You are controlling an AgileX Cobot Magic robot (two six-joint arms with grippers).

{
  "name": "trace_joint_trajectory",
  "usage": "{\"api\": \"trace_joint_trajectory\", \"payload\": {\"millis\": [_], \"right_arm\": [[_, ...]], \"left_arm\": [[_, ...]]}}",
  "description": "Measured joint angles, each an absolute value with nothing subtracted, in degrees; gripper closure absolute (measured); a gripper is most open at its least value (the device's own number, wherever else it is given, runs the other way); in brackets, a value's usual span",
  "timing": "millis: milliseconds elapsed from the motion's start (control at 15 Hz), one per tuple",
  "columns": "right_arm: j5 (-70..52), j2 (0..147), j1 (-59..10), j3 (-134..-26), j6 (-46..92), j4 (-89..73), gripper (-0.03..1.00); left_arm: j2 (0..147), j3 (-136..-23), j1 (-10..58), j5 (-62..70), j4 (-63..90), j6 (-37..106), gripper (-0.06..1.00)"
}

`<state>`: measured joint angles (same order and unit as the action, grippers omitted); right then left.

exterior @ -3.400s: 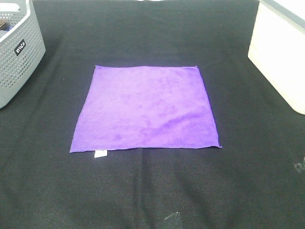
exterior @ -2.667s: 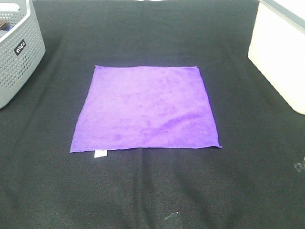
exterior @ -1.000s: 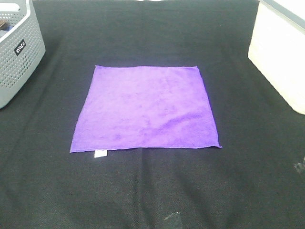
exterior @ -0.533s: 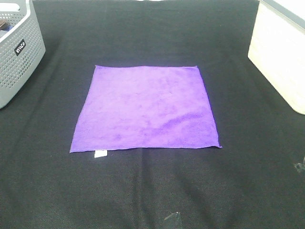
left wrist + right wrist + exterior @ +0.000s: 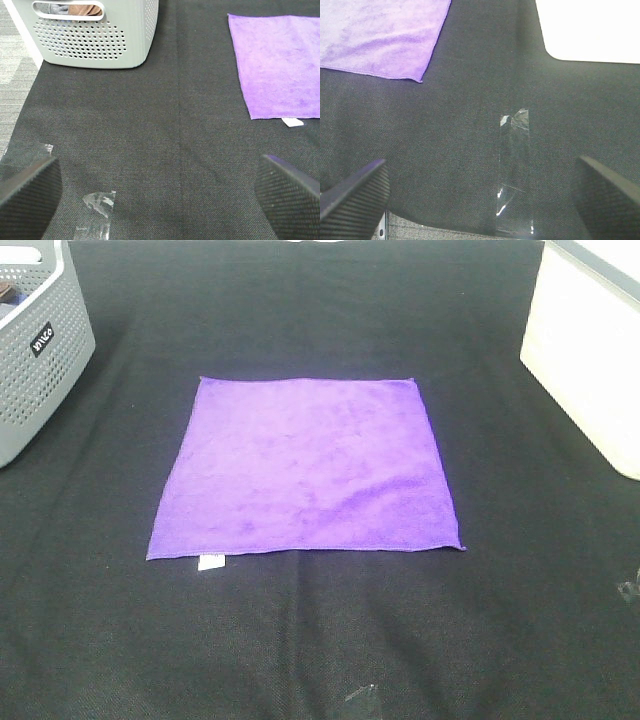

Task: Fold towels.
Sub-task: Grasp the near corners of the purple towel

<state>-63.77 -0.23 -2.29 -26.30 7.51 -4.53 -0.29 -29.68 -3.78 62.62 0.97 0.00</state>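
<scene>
The left hand (image 5: 160, 189) and right hand (image 5: 481, 194) gape wide, grasping nothing. The purple towel (image 5: 305, 465) lies flat on the worktop (image 5: 300, 640) ahead of both, untouched. A shallow pinch could miss its thin edge or snag the worktop's covering instead.

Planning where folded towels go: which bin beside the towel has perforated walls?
The grey basket on the left: its walls are dotted with holes and carry a small black label. The white bin on the right has smooth, solid walls.
</scene>
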Motion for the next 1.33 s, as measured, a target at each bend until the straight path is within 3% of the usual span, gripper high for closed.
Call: {"api": "trace_joint_trajectory", "payload": {"millis": [133,267,400,600,733,867,1000,1133,1333], "right_arm": [[-64.11,0.46,-2.29,-27.33,7.51,-6.59,0.03],[-66.86,11.86,-2.29,-32.77,7.51,-7.85,0.03],[-68.7,31.57,-2.29,-42.0,7.51,-7.96,0.03],[-64.29,51.68,-2.29,-49.62,9.0,-10.89,0.03],[-58.73,64.4,-2.29,-53.51,17.88,-17.65,0.03],[-54.95,71.68,-1.6,-54.09,24.64,-27.33,0.03],[-54.89,78.32,3.44,-54.09,30.31,-36.96,0.03],[-54.95,84.05,9.22,-54.09,34.26,-42.86,0.03],[-55.0,86.8,10.31,-54.14,34.95,-43.03,0.03]], "left_arm": [[0.69,-30.83,-3.78,63.66,0.97,0.0,-0.05],[11.57,-39.53,-3.78,69.33,-0.57,-1.55,-0.05],[29.97,-48.99,-3.78,69.61,-2.75,-2.75,-0.05],[47.56,-52.48,-3.78,69.33,-1.26,1.83,-0.05],[61.08,-54.14,-3.78,66.46,8.54,7.79,-0.05],[72.19,-55.23,-3.78,61.65,20.51,14.21,-0.05],[80.1,-56.61,-3.78,57.24,27.73,19.02,-0.04],[84.8,-57.18,-3.78,52.77,30.25,20.51,-0.04],[87.09,-57.24,-3.78,50.59,30.65,20.74,-0.04]]}}
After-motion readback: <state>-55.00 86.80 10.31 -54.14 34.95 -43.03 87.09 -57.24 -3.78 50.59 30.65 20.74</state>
